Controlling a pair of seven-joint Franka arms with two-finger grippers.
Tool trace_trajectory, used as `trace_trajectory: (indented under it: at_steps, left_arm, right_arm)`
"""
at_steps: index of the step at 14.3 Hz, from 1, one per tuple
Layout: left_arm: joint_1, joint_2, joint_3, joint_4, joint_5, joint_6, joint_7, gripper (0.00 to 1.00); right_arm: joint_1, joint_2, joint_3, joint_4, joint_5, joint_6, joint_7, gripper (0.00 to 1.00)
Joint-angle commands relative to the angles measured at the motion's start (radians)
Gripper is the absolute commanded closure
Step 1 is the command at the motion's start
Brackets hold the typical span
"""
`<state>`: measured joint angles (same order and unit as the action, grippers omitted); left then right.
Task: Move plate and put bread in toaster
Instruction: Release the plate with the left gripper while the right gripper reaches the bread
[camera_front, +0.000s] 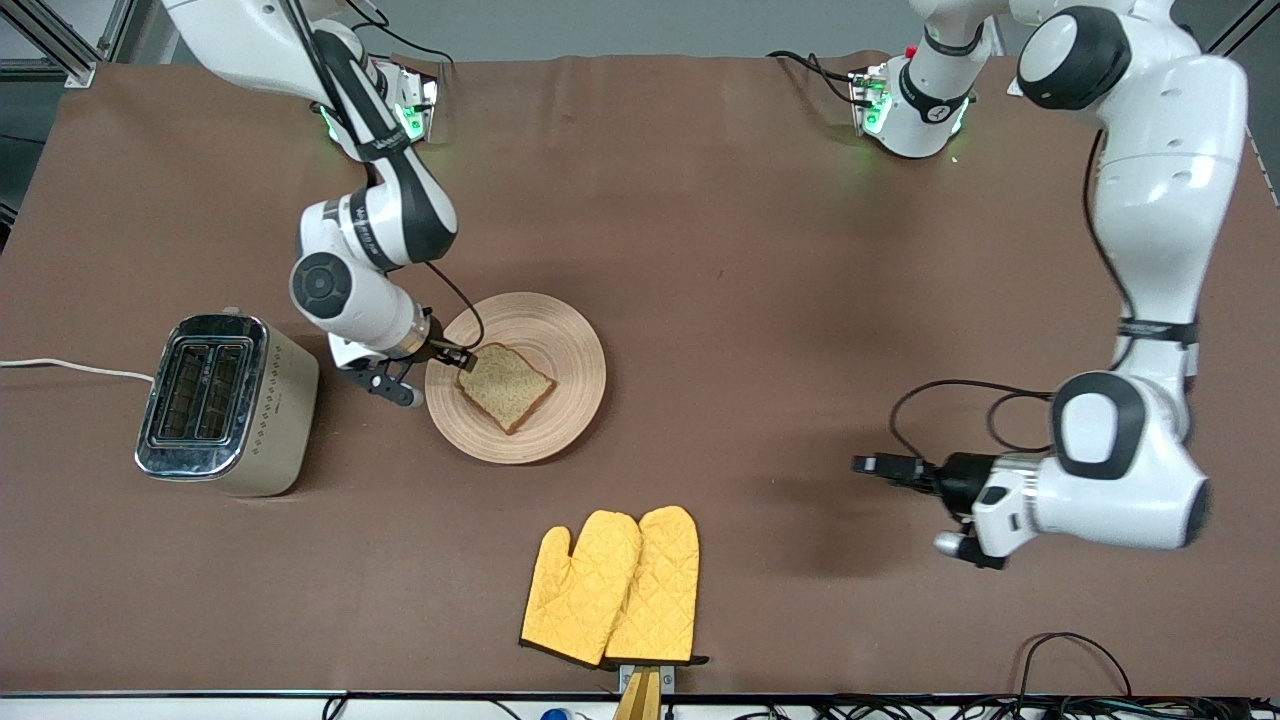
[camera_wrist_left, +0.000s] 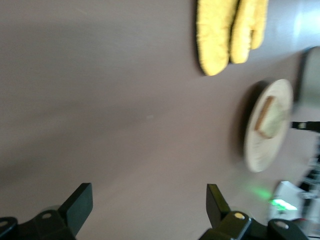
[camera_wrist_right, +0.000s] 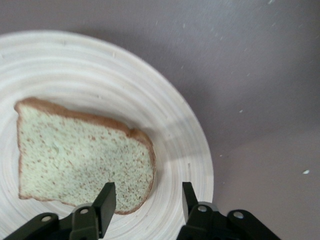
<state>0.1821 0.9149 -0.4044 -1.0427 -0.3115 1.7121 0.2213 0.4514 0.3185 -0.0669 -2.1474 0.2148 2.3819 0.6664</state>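
Note:
The bread (camera_front: 505, 387) lies flat on the pale wooden plate (camera_front: 562, 345) in the middle of the table. My right gripper (camera_front: 462, 357) is open, low over the plate's edge toward the toaster, at the bread's corner. In the right wrist view, my right gripper (camera_wrist_right: 147, 200) has one finger over a corner of the bread (camera_wrist_right: 80, 155) and the other over the bare plate (camera_wrist_right: 175, 125). The beige toaster (camera_front: 230, 400) stands beside the plate toward the right arm's end, slots empty. My left gripper (camera_front: 866, 464) moves open and empty over bare table (camera_wrist_left: 149, 205).
A pair of yellow oven mitts (camera_front: 615, 590) lies nearer to the front camera than the plate. The toaster's white cord (camera_front: 70, 367) runs off the table's edge. The left wrist view shows the mitts (camera_wrist_left: 230, 32) and the plate (camera_wrist_left: 262, 147) far off.

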Motion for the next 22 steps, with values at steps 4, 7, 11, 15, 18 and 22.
trace_trajectory:
  at_steps: [4, 7, 11, 15, 18, 22]
  left_arm:
    - [-0.001, -0.328, 0.007, -0.017, 0.356, -0.147, 0.016, 0.0]
    - [0.002, -0.468, 0.013, -0.022, 0.409, -0.213, 0.003, 0.0]
    - [0.01, -0.577, 0.004, -0.046, 0.422, -0.288, -0.15, 0.0]
    - [0.02, -0.626, -0.001, -0.08, 0.417, -0.286, -0.215, 0.0]
    - [0.097, -0.698, -0.005, -0.219, 0.356, -0.209, -0.214, 0.0]
    - [0.111, -0.838, -0.019, -0.39, 0.331, -0.126, -0.229, 0.0]
  right_arm:
    - [0.013, -0.03, -0.002, -0.048, 0.02, 0.025, 0.035, 0.52]
    - [0.012, -0.021, -0.002, -0.046, 0.02, 0.043, 0.036, 0.52]
    - [0.027, 0.014, -0.002, -0.046, 0.02, 0.066, 0.035, 0.52]
    - [0.029, 0.033, -0.002, -0.046, 0.02, 0.094, 0.036, 0.52]
    - [0.036, 0.045, -0.002, -0.046, 0.021, 0.109, 0.039, 0.56]
    - [0.038, 0.062, -0.002, -0.042, 0.021, 0.128, 0.042, 0.66]
